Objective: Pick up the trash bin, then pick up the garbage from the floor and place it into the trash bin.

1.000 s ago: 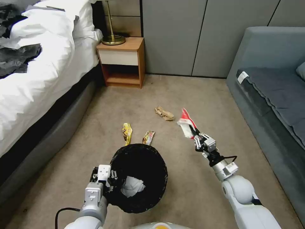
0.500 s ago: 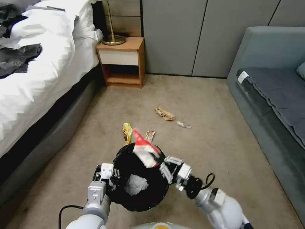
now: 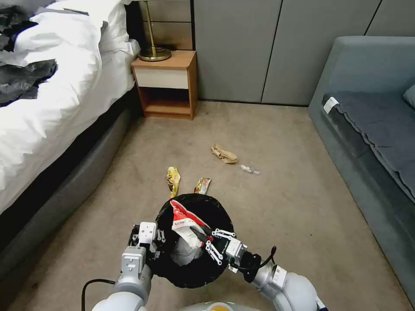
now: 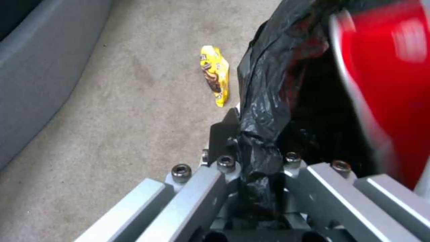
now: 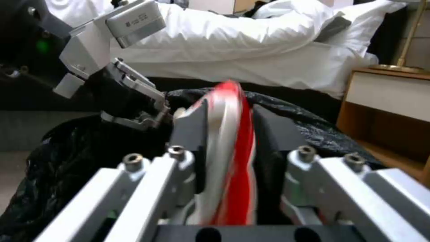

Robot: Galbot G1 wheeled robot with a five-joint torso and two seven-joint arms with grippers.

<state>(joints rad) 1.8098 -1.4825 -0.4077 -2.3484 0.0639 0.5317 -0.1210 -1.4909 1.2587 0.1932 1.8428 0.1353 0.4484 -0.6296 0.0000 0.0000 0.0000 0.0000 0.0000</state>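
Crinkly plastic, matt carpet

The bin (image 3: 194, 242) wears a glossy, crinkled black bag; the red-white wrapper (image 3: 183, 218) shines — the carpet (image 3: 294, 203) is matt and nubbly, the nightstand (image 3: 166, 84) smooth wood, the left gripper (image 4: 251, 168) brushed metal.

No text, label or brand can be read anywhere.

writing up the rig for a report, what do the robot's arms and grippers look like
Both arms are glossy white and silver-grey, with rounded joint shells. The left gripper and right gripper have pale metal linkage fingers with dark hex bolts and black pads. Each wrist carries a white boxy block, and black cables loop beside both forearms.
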